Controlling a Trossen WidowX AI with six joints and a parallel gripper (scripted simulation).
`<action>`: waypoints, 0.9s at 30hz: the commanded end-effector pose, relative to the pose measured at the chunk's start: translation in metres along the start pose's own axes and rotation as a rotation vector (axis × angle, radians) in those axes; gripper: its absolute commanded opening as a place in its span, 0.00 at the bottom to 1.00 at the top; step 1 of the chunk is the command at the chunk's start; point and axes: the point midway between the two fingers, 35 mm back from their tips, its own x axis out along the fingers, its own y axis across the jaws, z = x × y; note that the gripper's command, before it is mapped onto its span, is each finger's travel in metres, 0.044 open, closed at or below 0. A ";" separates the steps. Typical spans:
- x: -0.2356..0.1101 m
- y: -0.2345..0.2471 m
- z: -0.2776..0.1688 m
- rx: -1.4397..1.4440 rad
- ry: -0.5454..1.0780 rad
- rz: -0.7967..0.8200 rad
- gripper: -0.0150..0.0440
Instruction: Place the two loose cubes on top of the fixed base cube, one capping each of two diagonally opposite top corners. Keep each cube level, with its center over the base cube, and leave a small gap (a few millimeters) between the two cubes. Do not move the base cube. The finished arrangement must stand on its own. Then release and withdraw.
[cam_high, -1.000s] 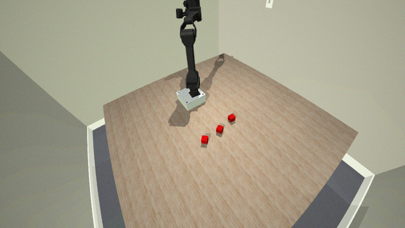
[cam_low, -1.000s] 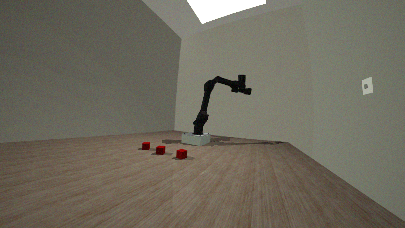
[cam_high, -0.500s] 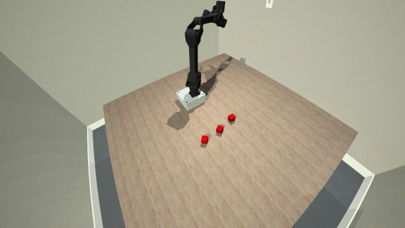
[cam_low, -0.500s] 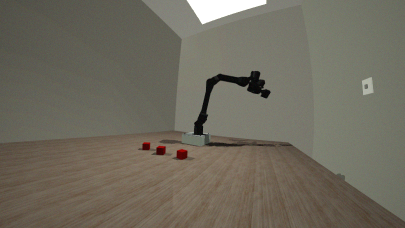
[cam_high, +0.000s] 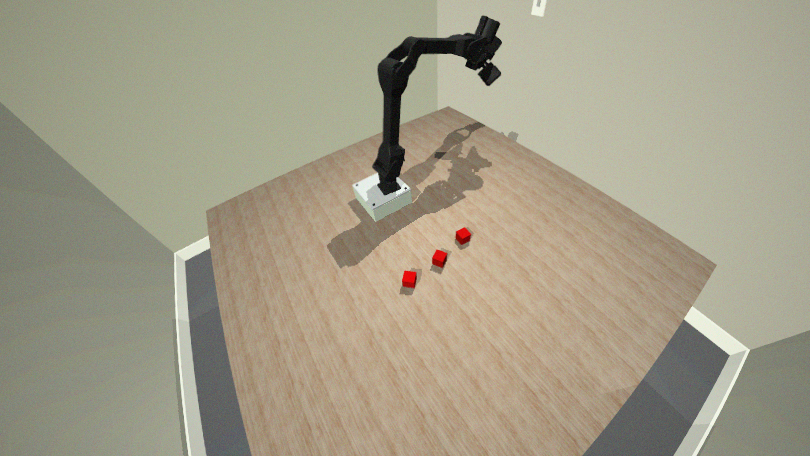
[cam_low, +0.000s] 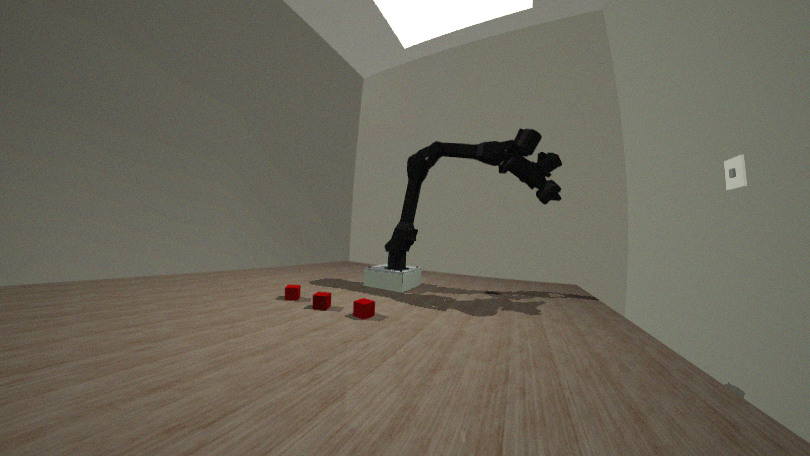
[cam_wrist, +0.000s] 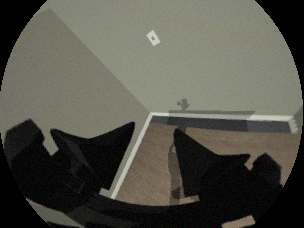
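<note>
Three red cubes lie in a diagonal row on the table (cam_high: 317, 362), none stacked: the near cube (cam_high: 409, 278), the middle cube (cam_high: 439, 258) and the far cube (cam_high: 463, 235). The row's long axis runs from about 8 o'clock to 2 o'clock in the top view. Which one is the fixed base cannot be told from the pictures.

The gripper (cam_high: 490, 74) hangs high in the air, well apart from all three, pitched downward; its fingers stand partly spread with nothing between them, only table and wall showing in the gap.

From the gripper the cubes lie toward 6 o'clock in the top view and far below, so the coming move is likely a long descent toward the row. The cubes sit near the arm's base block (cam_high: 362, 195), at its 4 o'clock, and well apart from every table edge, with open wood around the row.
</note>
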 end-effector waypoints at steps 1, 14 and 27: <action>-0.023 -0.051 0.008 0.119 -0.033 -0.126 0.70; -0.137 -0.205 0.005 0.544 -0.178 -0.524 0.70; -0.277 -0.304 -0.056 1.004 -0.344 -0.863 0.70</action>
